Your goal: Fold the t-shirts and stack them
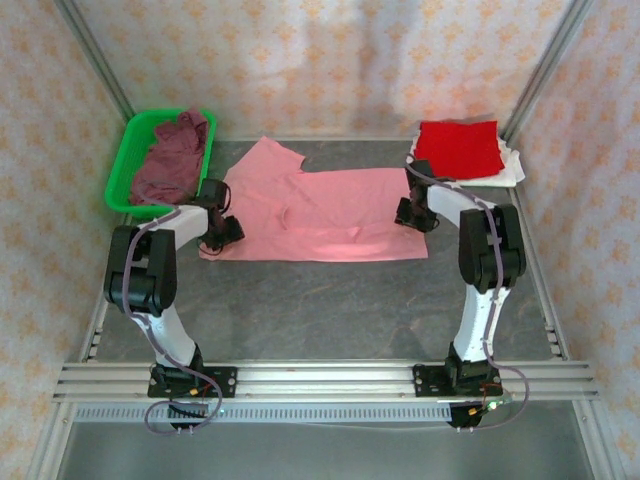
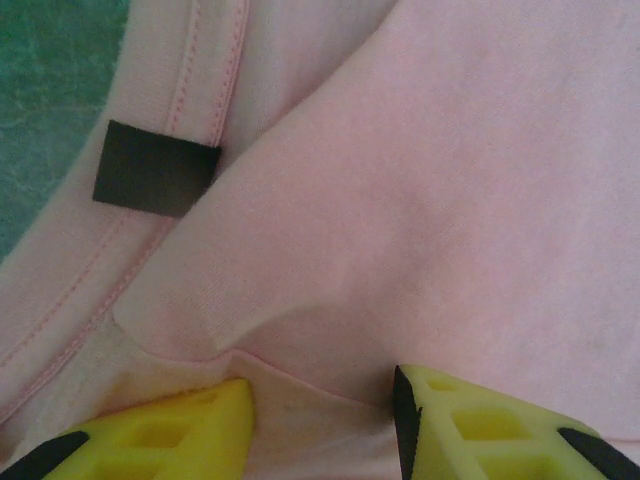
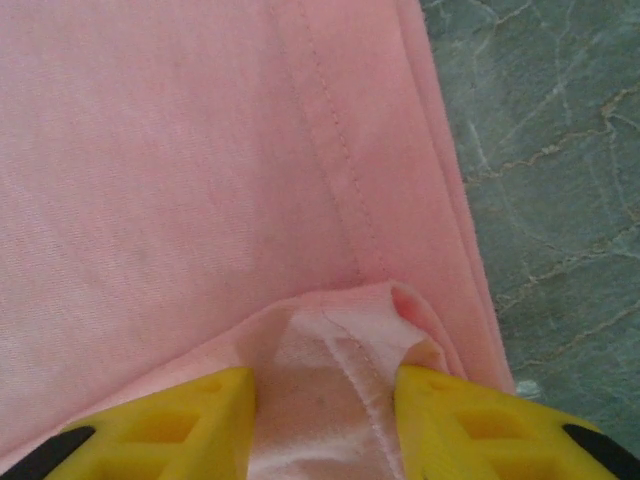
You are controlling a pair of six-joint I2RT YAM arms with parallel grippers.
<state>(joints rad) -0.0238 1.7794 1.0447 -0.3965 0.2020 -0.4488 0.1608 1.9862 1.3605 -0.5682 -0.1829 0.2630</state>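
Top external shows the light pink t-shirt [image 1: 330, 215] spread mid counter [image 1: 330, 300]. We judge it soft, light and floppy. Our left hand [image 2: 322, 425] is part open over cloth near the collar, our right hand [image 3: 325, 425] over the hem.

Lab-style robot cell: aluminium frame [image 1: 330, 378], patterned fabric walls [image 1: 330, 60].

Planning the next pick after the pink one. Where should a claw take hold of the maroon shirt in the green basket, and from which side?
Pinch the maroon shirt by its bunched far end, coming straight down. The walls of the green basket likely block a sideways reach, and that crumpled end seems to rise to the rim, offering folds.
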